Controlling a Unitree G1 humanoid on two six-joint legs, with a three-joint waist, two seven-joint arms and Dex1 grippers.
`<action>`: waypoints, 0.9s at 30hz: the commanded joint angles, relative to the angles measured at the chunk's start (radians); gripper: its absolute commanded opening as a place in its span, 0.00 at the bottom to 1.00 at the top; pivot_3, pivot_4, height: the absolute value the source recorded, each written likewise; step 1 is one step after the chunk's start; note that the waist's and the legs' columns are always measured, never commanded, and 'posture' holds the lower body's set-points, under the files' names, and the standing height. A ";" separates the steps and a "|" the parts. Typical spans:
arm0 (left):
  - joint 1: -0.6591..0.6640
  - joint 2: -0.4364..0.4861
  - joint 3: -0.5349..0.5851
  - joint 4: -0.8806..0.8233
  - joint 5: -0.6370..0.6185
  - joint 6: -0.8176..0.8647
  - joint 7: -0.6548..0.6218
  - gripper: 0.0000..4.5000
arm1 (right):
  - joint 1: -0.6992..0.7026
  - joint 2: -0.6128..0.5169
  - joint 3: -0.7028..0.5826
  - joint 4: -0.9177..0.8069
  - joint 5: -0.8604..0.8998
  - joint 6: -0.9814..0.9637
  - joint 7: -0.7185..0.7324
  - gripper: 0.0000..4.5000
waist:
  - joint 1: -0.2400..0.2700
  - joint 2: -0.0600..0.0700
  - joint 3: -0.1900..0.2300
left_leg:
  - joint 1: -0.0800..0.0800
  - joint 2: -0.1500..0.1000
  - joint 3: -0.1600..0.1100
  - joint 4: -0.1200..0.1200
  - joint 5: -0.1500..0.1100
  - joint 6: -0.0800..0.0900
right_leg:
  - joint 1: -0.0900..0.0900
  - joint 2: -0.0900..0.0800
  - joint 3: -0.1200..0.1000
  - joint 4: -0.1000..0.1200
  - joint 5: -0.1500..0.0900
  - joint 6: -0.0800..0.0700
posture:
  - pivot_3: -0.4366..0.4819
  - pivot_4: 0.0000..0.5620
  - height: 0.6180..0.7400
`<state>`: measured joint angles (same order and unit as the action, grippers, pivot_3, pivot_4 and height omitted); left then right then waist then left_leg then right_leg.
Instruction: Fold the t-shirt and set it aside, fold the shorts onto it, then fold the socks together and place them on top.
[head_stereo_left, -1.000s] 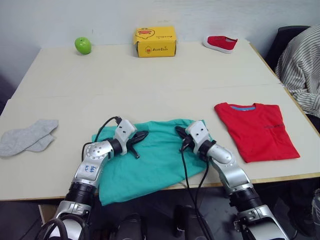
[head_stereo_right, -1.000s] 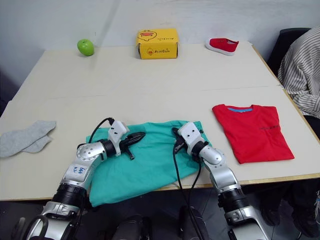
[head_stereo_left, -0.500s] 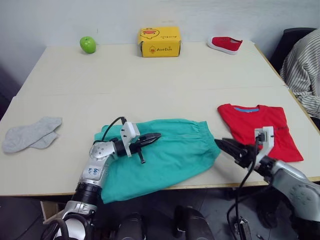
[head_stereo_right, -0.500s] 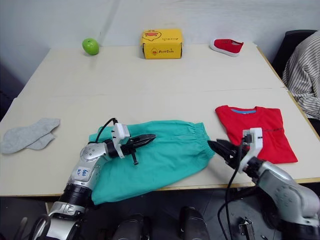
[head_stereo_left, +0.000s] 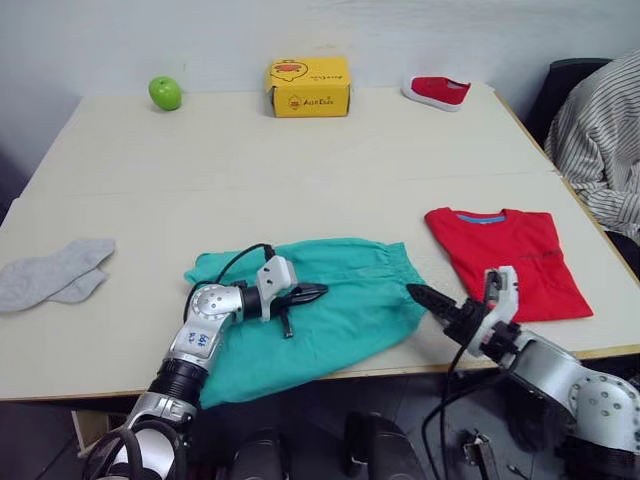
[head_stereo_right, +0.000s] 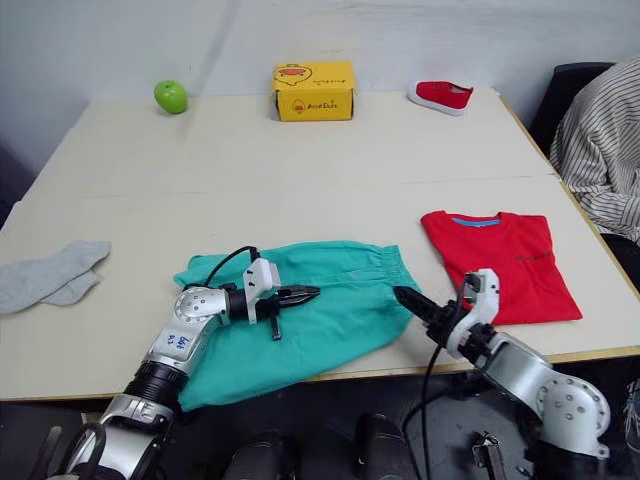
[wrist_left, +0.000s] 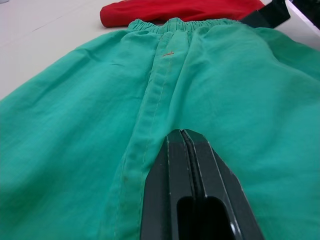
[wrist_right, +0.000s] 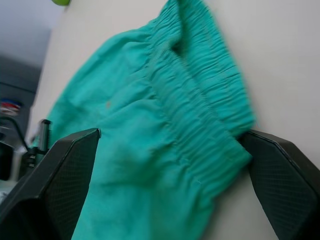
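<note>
The t-shirt (head_stereo_left: 510, 262) is already folded and laid aside at the desk's (head_stereo_left: 300, 150) right. The shorts (head_stereo_left: 310, 305) lie spread at the front edge — pinned under the closed left claw (head_stereo_left: 312, 292), approached by the wide-open right claw (head_stereo_left: 425, 298). The socks (head_stereo_left: 55, 275) wait, untouched, far left.

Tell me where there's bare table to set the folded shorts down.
Widest bare stretch: mid-table between the shorts and the yellow box. Another gap separates the socks from the shorts. The near edge is crowded by both grippers; the t-shirt fills the right.
</note>
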<state>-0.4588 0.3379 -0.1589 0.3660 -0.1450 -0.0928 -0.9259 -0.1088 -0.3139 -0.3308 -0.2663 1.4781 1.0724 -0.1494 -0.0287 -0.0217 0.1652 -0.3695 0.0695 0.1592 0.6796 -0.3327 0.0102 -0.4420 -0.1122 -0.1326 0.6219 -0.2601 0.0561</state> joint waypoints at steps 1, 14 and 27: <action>-0.001 -0.003 0.002 0.017 0.011 0.008 0.015 0.00 | -0.010 0.088 0.124 0.049 0.056 0.024 -0.099 1.00 | -0.002 0.001 -0.001 | 0.000 0.001 0.000 0.000 0.000 -0.001 | 0.000 0.000 0.000 0.000 0.000 0.000 | 0.48 0.27 1.00; 0.002 -0.030 0.044 -0.056 -0.089 0.117 0.013 0.00 | -0.059 0.118 0.217 0.026 -0.565 -0.477 0.220 0.30 | 0.003 0.001 -0.001 | -0.001 -0.002 0.000 0.000 -0.001 -0.001 | -0.001 0.000 0.000 -0.001 0.000 0.000 | 0.48 0.27 1.00; -0.027 -0.034 0.009 -0.158 -0.007 0.252 0.124 0.00 | -0.029 -0.111 0.318 -0.128 -1.273 -0.864 0.303 0.01 | 0.002 0.004 0.001 | -0.003 -0.003 0.002 0.000 0.002 -0.004 | -0.003 0.000 -0.001 -0.003 0.001 0.002 | 0.48 0.27 1.00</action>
<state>-0.4682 0.2997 -0.1584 0.2157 -0.1569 0.1632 -0.8150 -0.1206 -0.3963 -0.0353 -0.3318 0.3189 0.2580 0.1458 -0.0272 -0.0178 0.1662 -0.3728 0.0659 0.1617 0.6792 -0.3312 0.0062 -0.4446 -0.1128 -0.1337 0.6190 -0.2593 0.0586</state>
